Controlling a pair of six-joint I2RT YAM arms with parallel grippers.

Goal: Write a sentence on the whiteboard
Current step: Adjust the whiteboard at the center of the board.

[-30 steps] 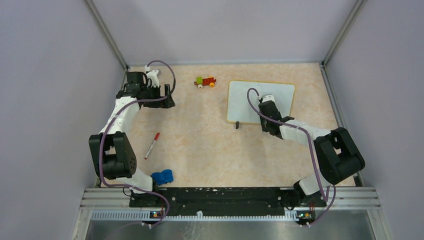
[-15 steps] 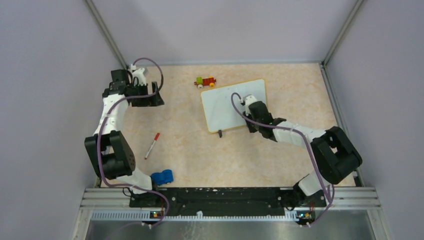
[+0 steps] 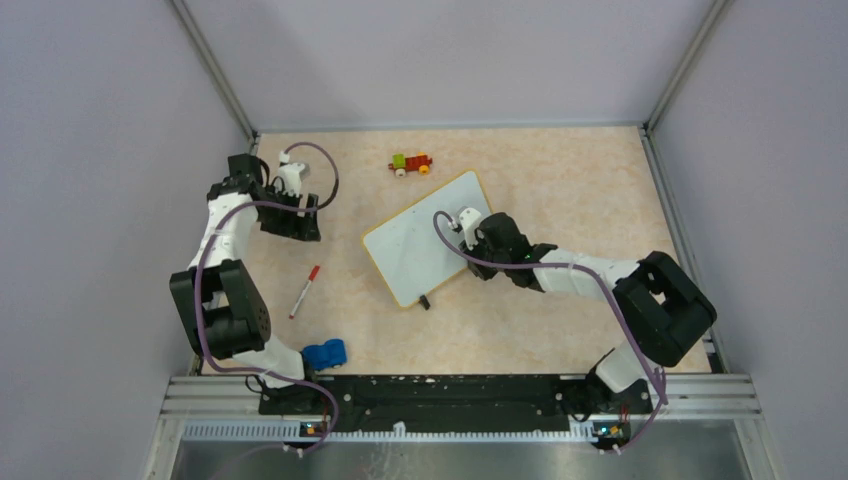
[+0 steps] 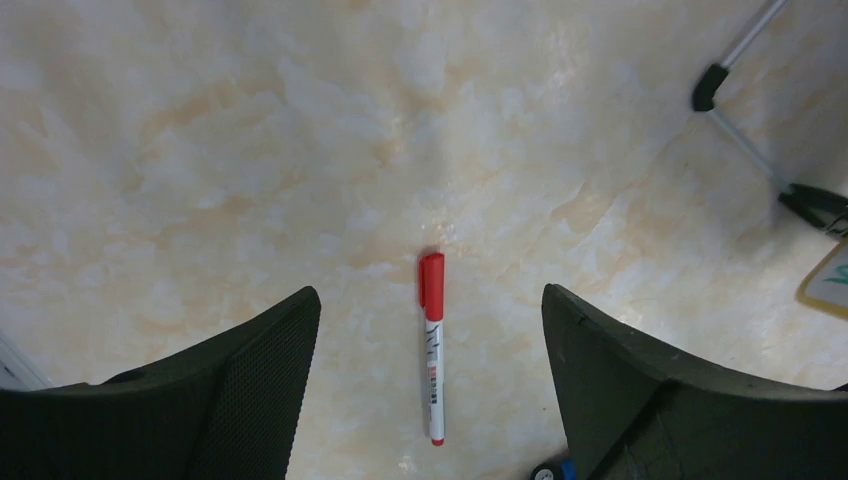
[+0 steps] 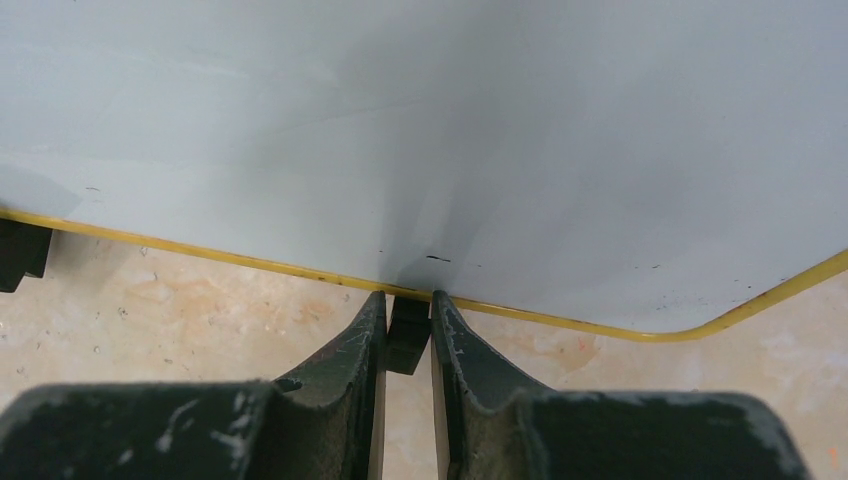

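Right gripper (image 5: 408,305) clamps the board (image 3: 420,245) by a foot (image 5: 407,345); left gripper (image 4: 430,293), spread, faces the marker (image 4: 432,370); I see nothing written yet

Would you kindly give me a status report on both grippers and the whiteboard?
Right gripper shut on whiteboard by its black foot. Board blank, skewed mid-table. Left gripper open above red marker, not touching. Colourful toy beyond board, apart.
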